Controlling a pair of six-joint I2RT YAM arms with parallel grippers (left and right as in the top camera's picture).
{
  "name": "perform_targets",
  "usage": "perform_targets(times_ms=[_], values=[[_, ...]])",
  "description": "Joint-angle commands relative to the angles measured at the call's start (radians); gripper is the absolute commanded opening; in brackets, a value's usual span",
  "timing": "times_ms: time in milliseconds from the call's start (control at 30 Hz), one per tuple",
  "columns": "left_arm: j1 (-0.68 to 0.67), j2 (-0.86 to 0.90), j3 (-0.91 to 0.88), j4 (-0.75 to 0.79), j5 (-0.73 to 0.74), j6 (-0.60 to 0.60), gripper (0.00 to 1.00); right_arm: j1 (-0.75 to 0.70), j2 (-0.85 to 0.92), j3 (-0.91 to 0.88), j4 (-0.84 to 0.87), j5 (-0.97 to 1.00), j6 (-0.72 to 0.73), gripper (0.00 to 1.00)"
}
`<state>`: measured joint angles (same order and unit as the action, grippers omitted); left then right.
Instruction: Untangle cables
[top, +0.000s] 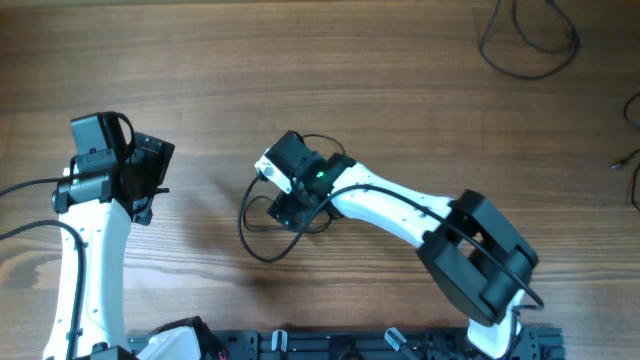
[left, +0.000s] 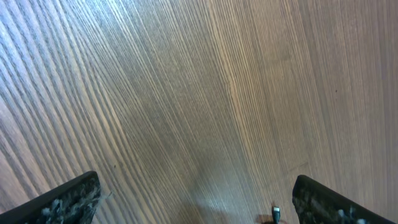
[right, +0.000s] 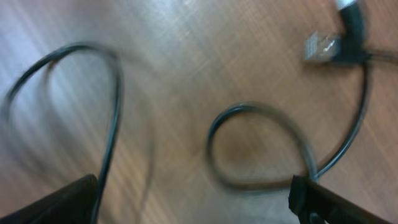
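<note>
- The left jaws are spread wide over bare bench; nothing is held between them.
- The right jaws are likewise spread wide and empty, hung low over the cables at mid-bench; two loose loops and a plug end are seen beneath.
- If the jaws were closed here, both loops could be pinched together and the tangle pulled tighter; a dragged plug end could be snagged in a loop.
- A further thin cord is seen at the far right corner, well apart.

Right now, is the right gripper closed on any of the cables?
No, the right gripper stands open, jaws wide apart, with the cables lying loose on the table below it.
</note>
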<state>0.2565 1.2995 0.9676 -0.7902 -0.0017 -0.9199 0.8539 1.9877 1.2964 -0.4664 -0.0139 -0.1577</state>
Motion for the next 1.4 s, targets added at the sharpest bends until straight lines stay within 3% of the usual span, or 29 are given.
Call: perform_targets(times_ms=[0,567,600,700,767,900,1100,1200,1367], values=[[0.004,-0.007,0.001,0.000,0.004,-0.008,1.00,-0.012,0.021,-0.001,0.067,0.100,0.000,1.00],[0.003,-0.007,0.001,0.000,0.004,-0.008,1.00,-0.134,0.085,-0.001,0.080,-0.145,-0.079,1.00],[0.003,-0.007,0.001,-0.001,0.004,-0.008,1.00,-0.134,0.085,-0.001,0.077,-0.141,-0.079,0.95],[0.004,-0.007,0.001,0.000,0.004,-0.008,1.00,-0.134,0.085,-0.001,0.066,-0.137,-0.077,0.33],[0.004,-0.007,0.001,0.000,0.004,-0.008,1.00,-0.134,0.085,-0.001,0.065,-0.132,-0.072,0.04],[0.003,-0.007,0.001,0.000,0.004,-0.008,1.00,-0.145,0.060,0.019,0.031,-0.061,0.012,0.04],[0.003,-0.007,0.001,0.000,0.004,-0.008,1.00,-0.338,-0.249,0.055,-0.148,0.066,0.029,0.04],[0.003,-0.007,0.001,0.000,0.004,-0.008,1.00,-0.565,-0.391,0.055,-0.193,0.152,0.029,0.04],[0.003,-0.007,0.001,0.000,0.004,-0.008,1.00,-0.941,-0.383,0.053,-0.180,0.148,0.026,0.04]])
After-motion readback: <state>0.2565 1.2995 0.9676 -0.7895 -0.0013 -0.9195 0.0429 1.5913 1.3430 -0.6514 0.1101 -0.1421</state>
